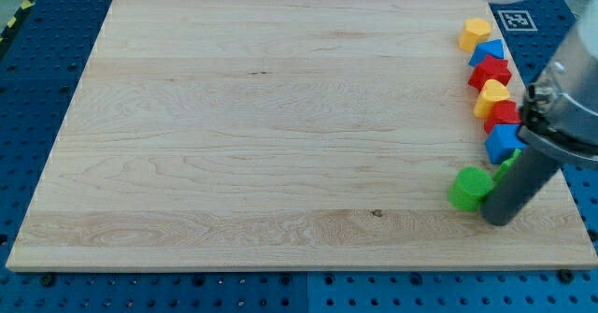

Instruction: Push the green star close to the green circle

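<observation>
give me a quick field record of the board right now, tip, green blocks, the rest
tip: my tip at the view's lower right, just right of the green circle
green circle: close beside the tip
green star: mostly hidden behind the rod, right of the circle
other blocks: column along the board's right edge, yellow, blue, red

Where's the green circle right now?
The green circle sits near the board's lower right in the camera view, just left of my tip, below the blue block ending the right-edge column.

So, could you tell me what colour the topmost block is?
Yellow-orange: the topmost block, camera view.
</observation>
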Robot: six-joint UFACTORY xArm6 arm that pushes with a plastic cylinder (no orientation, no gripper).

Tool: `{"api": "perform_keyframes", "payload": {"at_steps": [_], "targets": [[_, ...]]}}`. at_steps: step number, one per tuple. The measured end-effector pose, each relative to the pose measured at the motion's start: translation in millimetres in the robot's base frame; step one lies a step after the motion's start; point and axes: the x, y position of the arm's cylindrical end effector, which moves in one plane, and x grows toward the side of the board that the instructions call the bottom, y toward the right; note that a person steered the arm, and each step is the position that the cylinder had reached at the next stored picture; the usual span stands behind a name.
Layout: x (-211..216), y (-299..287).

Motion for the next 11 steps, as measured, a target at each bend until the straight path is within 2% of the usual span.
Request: {"api": "perform_keyframes", "payload": {"at_steps": [1,3,6,8,11], "targets": [[-1,-4],[27,29],[-38,117],[-46,64],[-36,51]]}}
